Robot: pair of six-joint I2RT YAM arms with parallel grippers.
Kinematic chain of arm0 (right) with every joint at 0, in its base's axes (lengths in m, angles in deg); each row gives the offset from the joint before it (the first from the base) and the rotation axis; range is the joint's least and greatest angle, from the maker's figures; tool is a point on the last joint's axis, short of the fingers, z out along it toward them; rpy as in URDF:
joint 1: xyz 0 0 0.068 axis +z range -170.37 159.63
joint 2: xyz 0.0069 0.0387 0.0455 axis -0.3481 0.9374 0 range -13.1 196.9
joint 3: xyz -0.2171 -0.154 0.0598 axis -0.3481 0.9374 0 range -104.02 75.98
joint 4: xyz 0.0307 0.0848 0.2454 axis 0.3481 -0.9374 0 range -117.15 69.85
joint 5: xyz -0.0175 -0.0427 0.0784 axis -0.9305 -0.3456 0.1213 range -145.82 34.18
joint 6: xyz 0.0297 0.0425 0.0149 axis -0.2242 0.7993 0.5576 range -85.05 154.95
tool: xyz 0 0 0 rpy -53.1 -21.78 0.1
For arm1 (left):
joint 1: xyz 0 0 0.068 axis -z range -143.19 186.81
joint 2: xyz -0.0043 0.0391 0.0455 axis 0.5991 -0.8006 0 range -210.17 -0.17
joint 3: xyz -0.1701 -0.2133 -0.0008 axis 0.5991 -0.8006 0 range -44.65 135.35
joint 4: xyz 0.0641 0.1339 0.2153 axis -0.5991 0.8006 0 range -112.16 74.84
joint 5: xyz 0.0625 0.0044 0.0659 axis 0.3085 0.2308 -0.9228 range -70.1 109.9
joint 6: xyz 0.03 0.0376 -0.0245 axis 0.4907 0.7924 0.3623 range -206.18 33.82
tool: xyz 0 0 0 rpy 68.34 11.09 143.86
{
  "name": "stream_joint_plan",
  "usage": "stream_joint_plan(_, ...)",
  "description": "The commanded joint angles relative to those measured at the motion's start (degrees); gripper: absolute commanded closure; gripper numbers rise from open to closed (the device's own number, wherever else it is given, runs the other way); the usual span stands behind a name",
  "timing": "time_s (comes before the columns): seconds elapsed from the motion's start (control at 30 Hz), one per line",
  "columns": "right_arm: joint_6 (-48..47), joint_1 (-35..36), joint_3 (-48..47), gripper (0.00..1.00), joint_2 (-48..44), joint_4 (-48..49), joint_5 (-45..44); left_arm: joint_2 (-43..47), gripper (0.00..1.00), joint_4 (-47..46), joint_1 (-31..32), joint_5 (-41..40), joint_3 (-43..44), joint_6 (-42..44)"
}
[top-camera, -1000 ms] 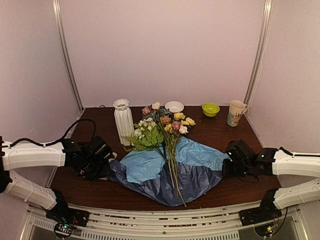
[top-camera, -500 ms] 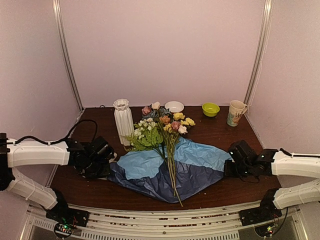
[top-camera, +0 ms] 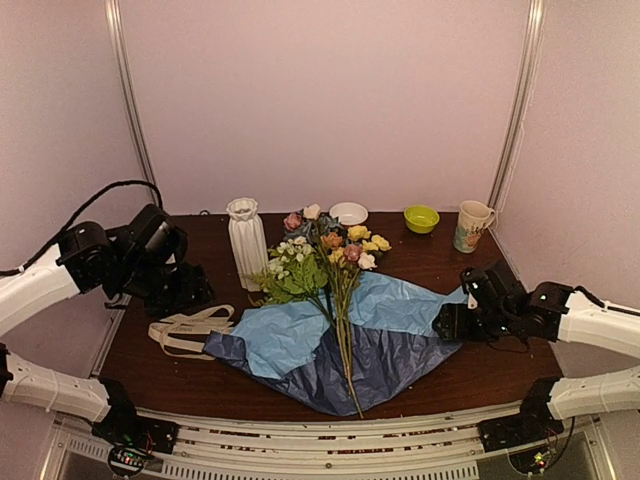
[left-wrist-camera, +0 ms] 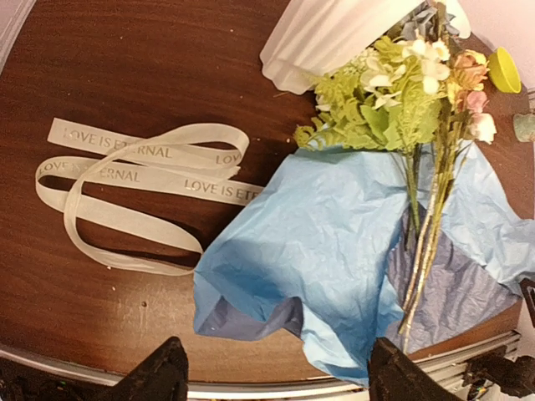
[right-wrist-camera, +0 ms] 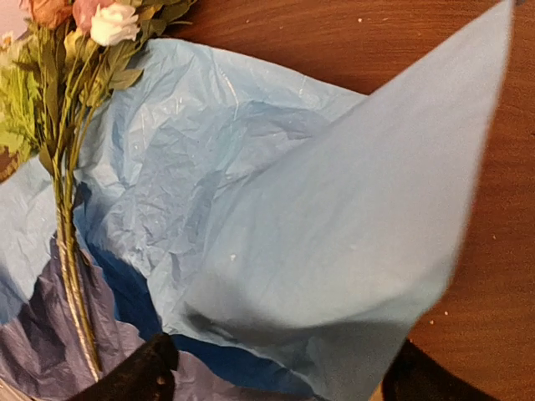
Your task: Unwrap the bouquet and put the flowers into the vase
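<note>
A dark wooden surface [top-camera: 430,268] sits inside pale pink walls, seen from above. In the middle of the frame, crinkled blue paper [top-camera: 300,335] lies spread open, light blue over darker blue. The flowers [top-camera: 330,248] rest across it. Their long stems run down to the paper's lower edge, and the yellow, pink, orange and white heads reach past its upper edge onto the wood. The white ribbed vase [top-camera: 246,242] stands upright just left of the blooms, with green sprigs just beside its base. A cream ribbon [top-camera: 188,328] printed with words lies in loose loops at the left, beside the paper's left corner. At the upper right stand a white dish [top-camera: 348,212], a green bowl [top-camera: 421,218] and a patterned mug [top-camera: 471,226], well apart from the paper. The left end effector [left-wrist-camera: 280,376] hangs raised at the left of the frame, above the ribbon, its fingers spread wide and gripping nothing. The right end effector [right-wrist-camera: 276,376] sits low at the paper's right edge, also spread wide. A light blue corner of the paper lifts up between its fingers, which are not closed on it.
</note>
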Motion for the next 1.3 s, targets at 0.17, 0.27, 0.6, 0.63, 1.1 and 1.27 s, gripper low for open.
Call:
stream_joint_plan(0.17,0.3,-0.3,-12.7,0.02,-3.7,-13.6,-12.1,-9.5,0.3,11.5,3.7,5.7,16.6,-4.8)
stream_joint_plan(0.27,-2.2,-0.3,-15.6,0.08,-2.4,-11.1,-9.7,-13.1,0.33,7.9,6.8,6.8,16.5,-5.5)
stream_joint_plan(0.6,-5.5,-0.2,-15.5,0.4,8.5,6.6,16.4,-34.2,0.41,-7.9,10.3,12.2,19.9,-2.3)
stream_joint_plan(0.63,-4.8,-0.1,-15.4,0.44,10.3,7.0,17.3,-36.1,0.41,-9.1,10.3,12.7,19.8,-2.3)
stream_joint_plan(1.1,-0.6,-0.5,-9.0,0.54,26.4,1.7,8.6,-43.1,0.43,-18.2,14.0,23.3,7.9,-3.5)
stream_joint_plan(1.27,0.4,-1.0,-4.0,0.53,24.3,0.4,5.1,-37.5,0.43,-19.2,15.4,23.1,-0.6,-6.1)
